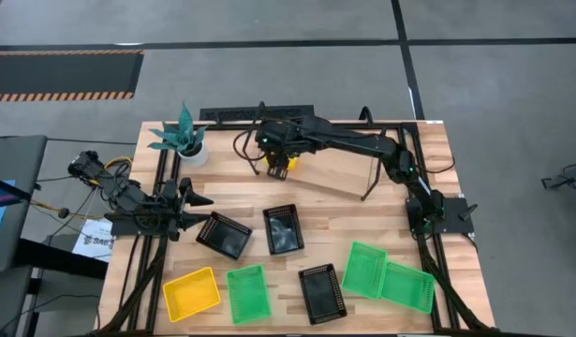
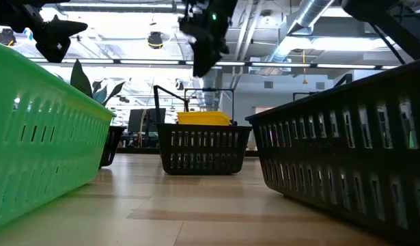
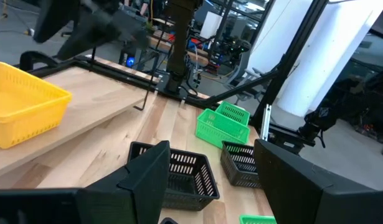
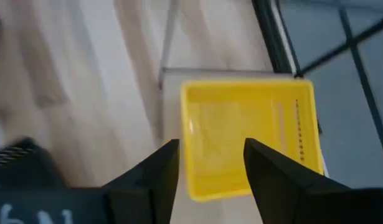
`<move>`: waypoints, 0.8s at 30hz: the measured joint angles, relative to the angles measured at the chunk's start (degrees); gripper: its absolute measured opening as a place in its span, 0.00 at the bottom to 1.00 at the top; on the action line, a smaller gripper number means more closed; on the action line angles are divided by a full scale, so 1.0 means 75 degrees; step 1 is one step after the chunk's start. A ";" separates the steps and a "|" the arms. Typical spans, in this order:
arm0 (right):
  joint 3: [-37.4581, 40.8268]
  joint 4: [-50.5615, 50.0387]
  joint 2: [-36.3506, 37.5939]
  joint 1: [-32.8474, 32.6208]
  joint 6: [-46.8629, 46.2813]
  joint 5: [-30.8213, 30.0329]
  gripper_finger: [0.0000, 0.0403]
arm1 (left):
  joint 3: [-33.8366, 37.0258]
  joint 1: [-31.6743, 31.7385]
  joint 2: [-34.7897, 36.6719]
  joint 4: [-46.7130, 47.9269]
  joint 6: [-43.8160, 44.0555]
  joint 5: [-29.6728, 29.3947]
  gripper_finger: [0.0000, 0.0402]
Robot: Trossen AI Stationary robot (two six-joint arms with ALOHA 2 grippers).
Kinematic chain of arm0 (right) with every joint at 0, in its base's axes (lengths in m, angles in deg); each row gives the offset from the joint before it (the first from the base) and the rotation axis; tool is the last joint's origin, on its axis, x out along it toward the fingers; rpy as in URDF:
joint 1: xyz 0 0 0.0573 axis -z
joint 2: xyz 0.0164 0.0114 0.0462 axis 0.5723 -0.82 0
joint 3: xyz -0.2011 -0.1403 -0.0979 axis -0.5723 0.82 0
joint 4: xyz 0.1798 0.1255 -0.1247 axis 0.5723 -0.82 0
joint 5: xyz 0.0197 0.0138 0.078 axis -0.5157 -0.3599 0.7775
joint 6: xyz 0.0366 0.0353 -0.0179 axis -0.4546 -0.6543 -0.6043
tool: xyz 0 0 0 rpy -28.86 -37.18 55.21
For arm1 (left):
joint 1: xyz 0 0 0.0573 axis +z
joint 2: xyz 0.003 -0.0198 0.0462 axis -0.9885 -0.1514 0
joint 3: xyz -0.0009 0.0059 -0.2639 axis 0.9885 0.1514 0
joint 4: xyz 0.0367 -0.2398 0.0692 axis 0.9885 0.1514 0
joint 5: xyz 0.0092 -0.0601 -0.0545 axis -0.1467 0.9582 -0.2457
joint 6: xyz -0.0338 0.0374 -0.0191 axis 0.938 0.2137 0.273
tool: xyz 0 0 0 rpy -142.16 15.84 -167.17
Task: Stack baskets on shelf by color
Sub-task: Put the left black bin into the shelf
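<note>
One yellow basket [image 4: 250, 137] sits flat on the left end of the shelf [image 1: 339, 173], a light board on thin black legs. My right gripper [image 4: 210, 165] hangs open just above the basket's near rim, slanting down, fingers clear of it; in the high view it is the right gripper [image 1: 278, 154]. The same yellow basket [image 3: 23, 106] shows in the left wrist view. My left gripper [image 3: 210, 180] waits open and level at the table's left, near a black basket [image 1: 224, 234].
On the table lie two more black baskets [image 1: 284, 229] [image 1: 322, 293], a yellow one [image 1: 192, 293], a green one [image 1: 247, 293], and two green ones [image 1: 364, 270] [image 1: 406, 285] overlapping at the near right. A potted plant [image 1: 183, 140] stands at the far left.
</note>
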 joint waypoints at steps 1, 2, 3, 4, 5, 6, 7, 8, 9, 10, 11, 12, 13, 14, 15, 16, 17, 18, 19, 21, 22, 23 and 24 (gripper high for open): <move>-0.0036 0.0194 0.0016 -0.0104 -0.0054 0.0030 0.51 | 0.0000 0.0000 -0.0003 -0.0003 0.0000 0.0000 0.55; -0.0032 0.0263 0.0055 -0.0202 -0.0113 0.0149 0.51 | 0.0000 0.0000 -0.0003 -0.0003 0.0002 0.0016 0.55; -0.0005 0.0313 0.0080 -0.0326 -0.0158 0.0240 0.51 | 0.0000 0.0000 -0.0003 0.0000 0.0043 0.0071 0.55; 0.0004 0.0422 0.0094 -0.0471 -0.0176 0.0335 0.51 | -0.0002 -0.0003 0.0000 0.0004 0.0095 0.0105 0.55; 0.0003 0.0712 0.0104 -0.0621 -0.0182 0.0469 0.51 | -0.0003 -0.0003 0.0000 0.0029 0.0169 0.0168 0.55; 0.0000 0.0918 0.0112 -0.0782 -0.0164 0.0589 0.51 | -0.0003 0.0000 -0.0003 0.0073 0.0232 0.0276 0.55; -0.0002 0.1000 0.0113 -0.0953 -0.0132 0.0690 0.51 | -0.0003 0.0000 -0.0003 0.0083 0.0334 0.0425 0.55; 0.0001 0.1074 0.0113 -0.1138 -0.0071 0.0772 0.51 | -0.0003 0.0000 -0.0002 0.0073 0.0435 0.0579 0.55; 0.0035 0.1273 0.0110 -0.1318 -0.0004 0.0807 0.51 | -0.0003 0.0000 -0.0003 0.0087 0.0543 0.0705 0.55; 0.0099 0.1578 0.0079 -0.1514 0.0038 0.0804 0.51 | -0.0003 0.0000 -0.0003 0.0115 0.0651 0.0852 0.55; 0.0132 0.1869 0.0023 -0.1702 0.0049 0.0804 0.51 | -0.0003 0.0000 -0.0003 0.0140 0.0783 0.0980 0.55; 0.0159 0.2094 -0.0028 -0.1884 0.0051 0.0805 0.51 | -0.0003 -0.0002 -0.0003 0.0160 0.0923 0.1105 0.55; 0.0181 0.2231 -0.0059 -0.2050 0.0058 0.0806 0.51 | -0.0003 -0.0003 -0.0003 0.0207 0.1054 0.1187 0.55; 0.0189 0.2474 -0.0121 -0.2234 0.0076 0.0803 0.51 | -0.0003 0.0000 -0.0003 0.0251 0.1177 0.1292 0.55; 0.0159 0.2919 -0.0231 -0.2402 0.0079 0.0801 0.51 | -0.0003 0.0000 -0.0003 0.0276 0.1273 0.1366 0.55; 0.0142 0.3303 -0.0314 -0.2559 0.0106 0.0797 0.51 | -0.0003 -0.0002 -0.0003 0.0316 0.1378 0.1437 0.55; 0.0145 0.3448 -0.0381 -0.2697 0.0177 0.0797 0.51 | -0.0003 -0.0003 -0.0003 0.0378 0.1481 0.1479 0.55; 0.0166 0.3430 -0.0439 -0.2820 0.0240 0.0795 0.51 | -0.0003 -0.0001 -0.0003 0.0426 0.1595 0.1507 0.55; 0.0168 0.3535 -0.0586 -0.2940 0.0275 0.0795 0.51 | -0.0003 -0.0003 -0.0003 0.0477 0.1715 0.1539 0.55; 0.0161 0.3812 -0.0863 -0.3109 0.0330 0.0789 0.50 | -0.0003 -0.0001 -0.0002 0.0682 0.1881 0.1535 0.55; 0.0166 0.3674 -0.0982 -0.3175 0.0408 0.0789 0.50 | -0.0003 -0.0001 -0.0003 0.0778 0.1953 0.1540 0.55; 0.0175 0.3629 -0.1115 -0.3223 0.0521 0.0773 0.50 | -0.0003 -0.0003 -0.0002 0.0839 0.2022 0.1542 0.55; 0.0169 0.3815 -0.1259 -0.3262 0.0720 0.0769 0.50 | -0.0003 -0.0001 0.0000 0.0940 0.2099 0.1540 0.55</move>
